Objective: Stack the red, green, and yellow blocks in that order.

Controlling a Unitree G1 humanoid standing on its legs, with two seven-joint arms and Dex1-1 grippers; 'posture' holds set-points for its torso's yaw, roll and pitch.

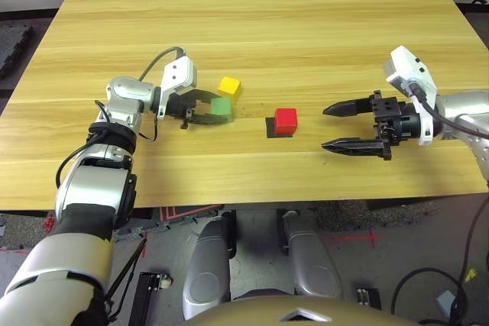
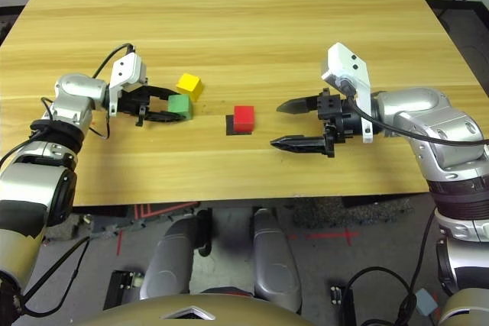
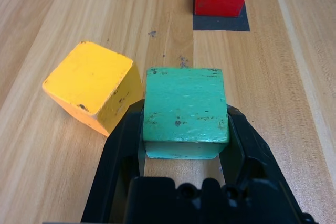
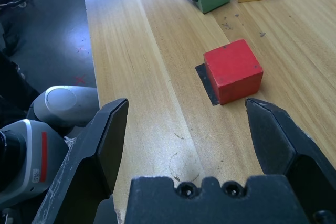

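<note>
Green is the colour sitting right between the two black fingers of the left gripper [image 3: 181, 145]. The fingers are squeezed in against the sides of the green block [image 3: 185, 106], one on each side, so this gripper has hold of it. The block looks like it rests on the wooden table [image 1: 252, 28], or just barely above it.

Just beside the gripper's tip, on its far side from the robot, sits the yellow block [image 3: 92, 85]. It is turned a bit crooked. Its corner is very close to the green block and may be touching one finger; I cannot tell for sure.

Straight ahead of the left gripper, the way its fingers point, is the red block [image 1: 286, 120]. It sits partly on a flat black patch [image 1: 272, 128], a little way off, with bare wood in between. So I think the green block needs to go up, then straight forward along the fingers' line, then down on top of the red one.

Farther on, past the red block, the right gripper [image 1: 345, 127] waits. Its fingers stand wide apart and hold nothing. It points back toward the red block but does not touch it.
</note>
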